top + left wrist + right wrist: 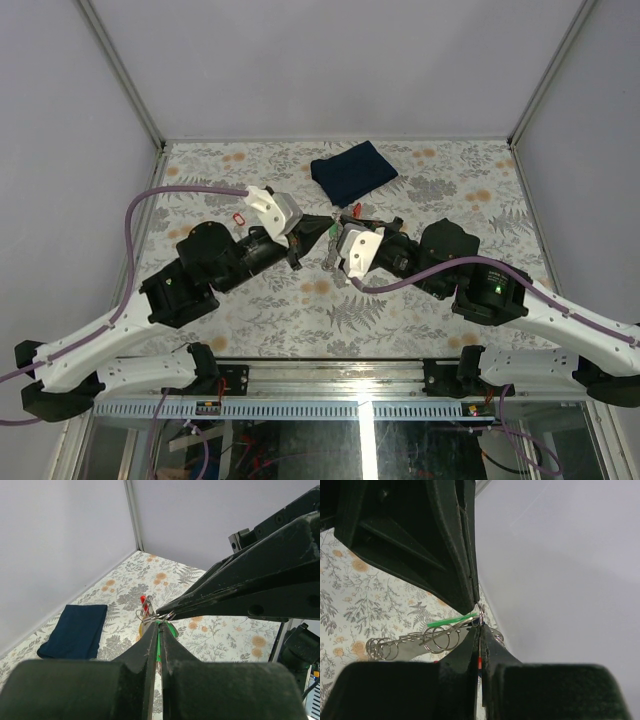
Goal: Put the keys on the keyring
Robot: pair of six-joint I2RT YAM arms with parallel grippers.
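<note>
In the top view, the two arms are meeting over the middle of the flower-patterned table (430, 320). The left gripper (318, 234) and the right gripper (336, 250) are standing tip to tip, with a speck of the green key (330, 238) showing between them. A folded dark blue cloth (352, 172) is lying just above them in the frame, and a small red object (238, 218) is resting on the table left of centre. In the left wrist view, the left gripper (160, 630) is rising from the bottom edge with its fingers pressed together on the green key (159, 647). The right gripper (169, 614) is reaching in from the right, its fingers likewise together and seemingly nipping the thin silvery loops of the keyring (159, 616) right at the left tips. A red tag (144, 601) is hanging just beyond, and the cloth (75, 630) is sitting at lower left. In the right wrist view, the right gripper (479, 630) is pointing up from the bottom, fingers together, and the left gripper (475, 606) is coming down from the top to meet it. The green key (450, 621) is sticking out edge-on to the left of the tips, and the keyring's rings (440, 637) are dangling just below it.
</note>
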